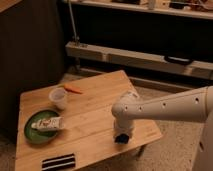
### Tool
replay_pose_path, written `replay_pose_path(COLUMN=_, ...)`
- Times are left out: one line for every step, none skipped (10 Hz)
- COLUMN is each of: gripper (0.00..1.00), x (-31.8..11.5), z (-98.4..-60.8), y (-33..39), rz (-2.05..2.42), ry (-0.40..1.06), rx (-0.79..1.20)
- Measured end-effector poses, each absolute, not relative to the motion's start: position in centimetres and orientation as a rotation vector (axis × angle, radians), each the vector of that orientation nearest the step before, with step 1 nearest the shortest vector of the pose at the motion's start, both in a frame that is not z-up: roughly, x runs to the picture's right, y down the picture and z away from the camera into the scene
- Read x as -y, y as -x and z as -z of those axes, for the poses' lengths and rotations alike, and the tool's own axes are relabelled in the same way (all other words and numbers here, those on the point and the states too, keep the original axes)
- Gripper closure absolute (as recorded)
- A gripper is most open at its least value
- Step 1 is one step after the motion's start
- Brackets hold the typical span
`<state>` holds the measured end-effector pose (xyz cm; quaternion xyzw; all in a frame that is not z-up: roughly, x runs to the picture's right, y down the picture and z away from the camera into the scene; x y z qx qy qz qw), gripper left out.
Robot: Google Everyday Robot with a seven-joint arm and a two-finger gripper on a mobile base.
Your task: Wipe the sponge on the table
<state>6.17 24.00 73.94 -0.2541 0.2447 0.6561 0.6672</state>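
End effector [121, 138] by right edge of table [95, 115], blurred, arm [170, 106] cropped at right

Desk [95, 107]: light slatted wood, smooth, faintly satin. Robot arm [165, 107]: smooth white plastic-looking shell, matt. Gripper [121, 137], down at the desk's near right corner: dark, matt. Cup [58, 97]: translucent plastic. Plate [32, 135]: green, slightly glossy. Floor [175, 150]: speckled, rough.

You have a low surface [95, 117] of pale wooden slats. On its left side sits a green plate [36, 140], with a clear cup [58, 98] just behind it and a small orange stick [74, 90] beyond. A black-and-white striped flat piece [58, 162] lies at the front edge. The gripper [121, 138] hangs low over the right front corner.
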Motion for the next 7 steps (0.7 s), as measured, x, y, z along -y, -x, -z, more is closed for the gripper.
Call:
replay_pose_path(gripper=0.67, x=-24.2, z=-73.4, y=-4.3, rz=-1.457, ry=0.588, rx=-0.528)
replay_pose_path(gripper=0.67, x=-24.6, z=-72.8, y=-1.8, rz=-1.427, ry=0.606, rx=-0.501)
replay_pose_path(gripper=0.67, x=-24.9, z=-72.4, y=1.1, rz=-1.389, ry=0.631, rx=-0.472)
replay_pose_path(gripper=0.67, x=-25.1, z=-72.5, y=3.0, rz=-1.36, ry=0.648, rx=-0.454)
replay_pose_path(gripper=0.67, x=-25.2, z=-72.9, y=4.5, rz=-1.336, ry=0.659, rx=-0.441)
replay_pose_path(gripper=0.67, x=-25.3, z=-73.8, y=5.8, rz=-1.318, ry=0.668, rx=-0.434)
replay_pose_path(gripper=0.67, x=-25.4, z=-74.8, y=6.6, rz=-1.31, ry=0.673, rx=-0.44)
